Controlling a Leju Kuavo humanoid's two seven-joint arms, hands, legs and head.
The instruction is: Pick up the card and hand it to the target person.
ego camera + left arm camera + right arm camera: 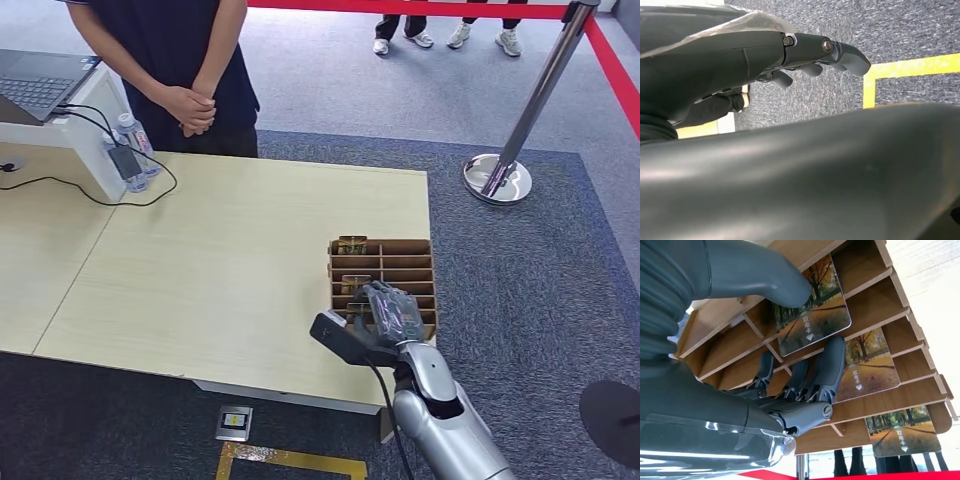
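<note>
Right robot hand (386, 312) is down in the brown slotted wooden card rack (411, 262) at the bench (226, 260) corner, thumb and fingers (830, 365) pinching the nearest autumn-tree photo card (815, 307). Left robot hand (817, 52) hangs over carpet, fingers loose, holding nothing. Person (189, 60) waits across the bench.

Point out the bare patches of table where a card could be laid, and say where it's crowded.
Free: the wide light tabletop between the wooden card rack and the person. Crowded: the rack's corner, where the right hand reaches a card, and the far-left end with bottles and cables.
</note>
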